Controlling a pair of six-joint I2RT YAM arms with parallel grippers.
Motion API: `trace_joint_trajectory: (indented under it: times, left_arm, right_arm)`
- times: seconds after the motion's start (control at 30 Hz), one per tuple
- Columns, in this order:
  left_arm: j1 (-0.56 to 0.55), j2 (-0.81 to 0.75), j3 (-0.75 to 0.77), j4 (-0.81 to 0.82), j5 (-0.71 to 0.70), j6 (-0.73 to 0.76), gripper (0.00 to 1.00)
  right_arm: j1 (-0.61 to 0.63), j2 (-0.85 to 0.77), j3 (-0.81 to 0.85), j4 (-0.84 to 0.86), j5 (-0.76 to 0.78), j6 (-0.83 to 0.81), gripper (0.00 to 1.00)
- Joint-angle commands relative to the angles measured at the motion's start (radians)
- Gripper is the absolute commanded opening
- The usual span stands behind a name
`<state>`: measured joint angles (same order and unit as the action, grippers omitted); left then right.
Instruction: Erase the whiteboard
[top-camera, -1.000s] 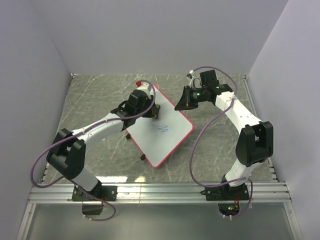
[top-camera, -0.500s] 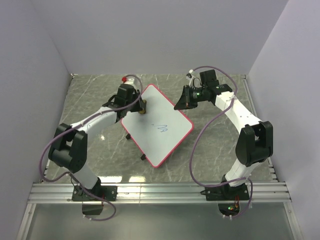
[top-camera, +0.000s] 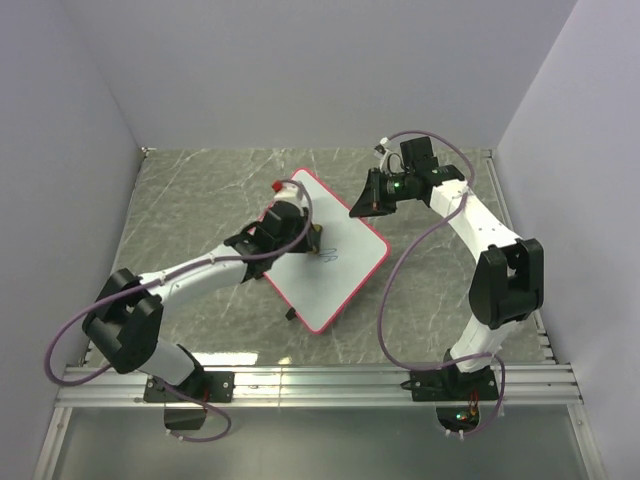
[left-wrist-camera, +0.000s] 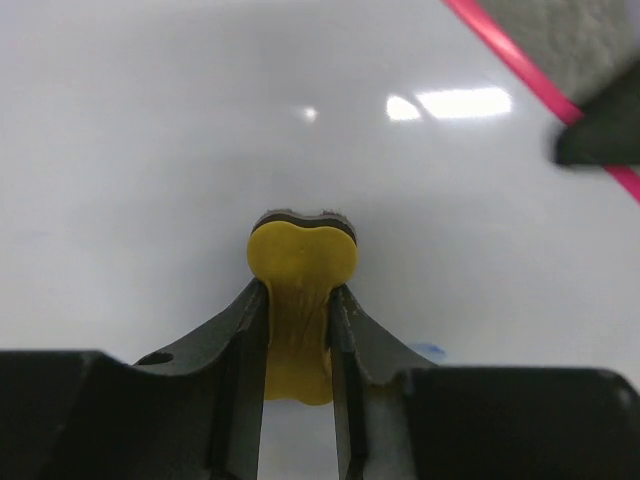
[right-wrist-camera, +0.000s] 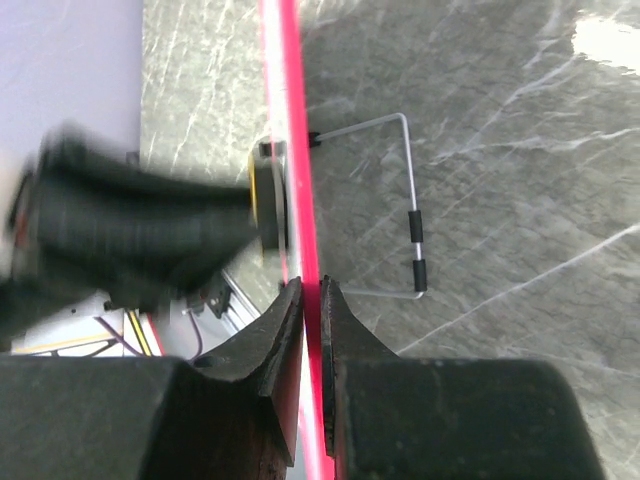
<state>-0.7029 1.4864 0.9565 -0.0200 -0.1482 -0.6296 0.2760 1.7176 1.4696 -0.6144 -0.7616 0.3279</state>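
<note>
Whiteboard (top-camera: 345, 278) bears faint blue scribbles (top-camera: 329, 253), illegible; eraser (left-wrist-camera: 302, 262) pressed against it.

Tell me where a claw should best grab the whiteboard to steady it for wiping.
Probably its thin red-pink rim, edge-on from the far right side, one finger on each face, as the right claw does. The whiteboard is a thin propped panel, and its face must stay free for the eraser.

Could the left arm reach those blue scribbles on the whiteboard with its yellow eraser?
Probably yes. The left hand holds the eraser on the whiteboard, right beside the blue scribbles, with nothing between them.
</note>
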Motion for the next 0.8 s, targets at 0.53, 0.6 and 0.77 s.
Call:
trace_joint_trajectory:
  times: [0.53,0.6,0.77]
  left_arm:
    - [-0.209,-0.015,-0.031,-0.115,-0.082,-0.101,0.0]
    - [-0.152,-0.018,-0.067,-0.104,-0.103,-0.09,0.0]
    - [-0.018,-0.005,-0.116,-0.052,-0.12,-0.078,0.0]
  right_arm:
    - [0.028,-0.059,-0.052,0.099,-0.042,0.066,0.0]
    - [0.028,-0.075,-0.064,0.096,-0.041,0.063,0.0]
    - [0.028,-0.095,-0.092,0.093,-0.038,0.059,0.0]
